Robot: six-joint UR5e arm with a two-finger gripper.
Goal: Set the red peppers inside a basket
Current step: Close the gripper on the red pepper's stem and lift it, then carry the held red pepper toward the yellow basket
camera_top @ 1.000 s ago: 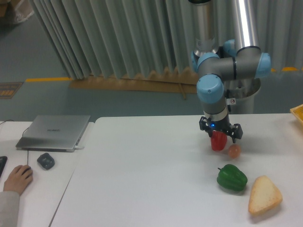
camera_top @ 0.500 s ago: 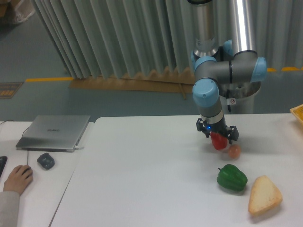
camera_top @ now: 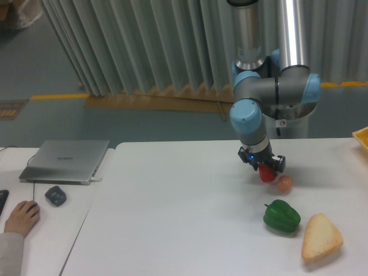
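The small glossy red pepper (camera_top: 266, 173) rests on the white table, held from above by my gripper (camera_top: 264, 167), whose fingers are shut on it. Only its lower part shows beneath the black fingers. The basket (camera_top: 361, 138) appears as a yellow-orange rim corner at the far right edge of the view, well to the right of the gripper.
A brownish egg (camera_top: 284, 183) lies right beside the pepper. A green bell pepper (camera_top: 282, 216) and a pale wedge of bread (camera_top: 321, 237) lie nearer the front. A laptop (camera_top: 66, 160), a mouse (camera_top: 55, 195) and a person's hand (camera_top: 20, 217) are at the left.
The arm has swung slightly left and come down a little to the red pepper; the gripper has rotated. The egg, green pepper and bread have stayed put.
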